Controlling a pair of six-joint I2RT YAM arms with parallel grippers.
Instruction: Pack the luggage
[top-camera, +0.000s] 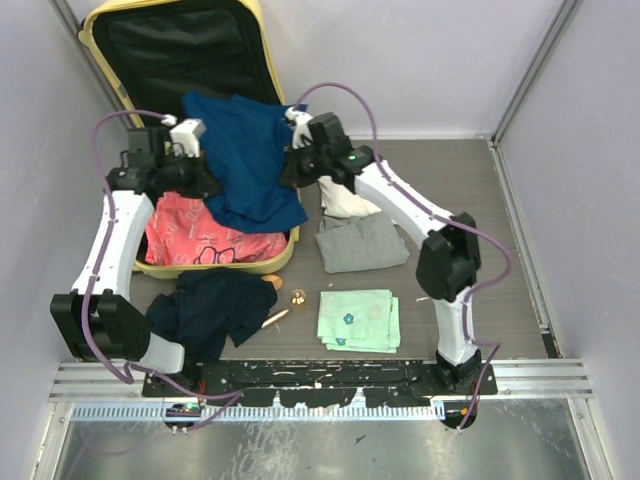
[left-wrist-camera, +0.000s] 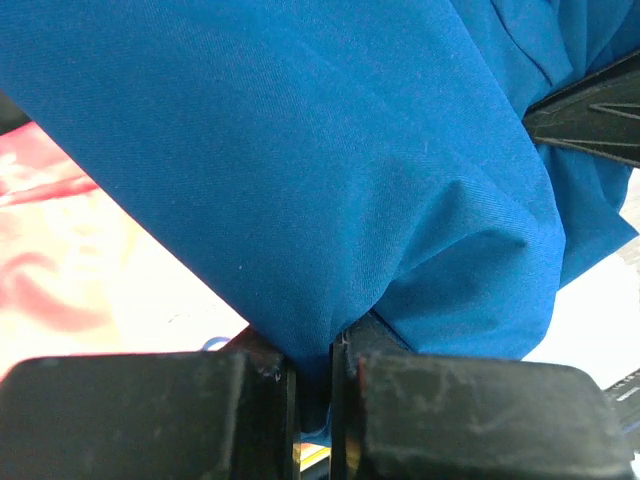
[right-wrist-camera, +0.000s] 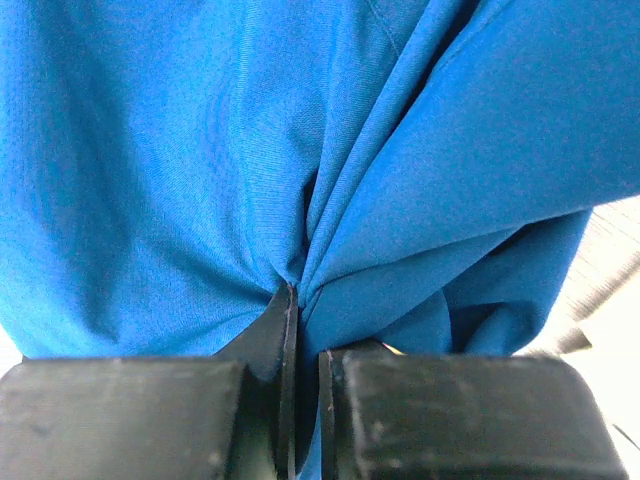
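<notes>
The luggage (top-camera: 262, 262) is seen open at the far left of the bench (top-camera: 470, 200), with its lid propped upright against the wall and the black lining showing. A pink printed garment (top-camera: 195, 238) is laid in the lower shell. A blue garment (top-camera: 245, 165) is held up over the open shell between the left arm (top-camera: 112, 235) and the right arm (top-camera: 400, 200), its lower part draped onto the pink one and the shell's right edge. The left jaws are clenched on a fold of the blue fabric (the pinch is plain in the left wrist view), and the right jaws are clenched on another bunched fold of it. A folded grey garment (top-camera: 362, 243) is placed just right of the luggage. A folded green cloth (top-camera: 358, 320) is set nearer the arm bases. A crumpled dark navy garment (top-camera: 215, 305) is left in front of the luggage.
</notes>
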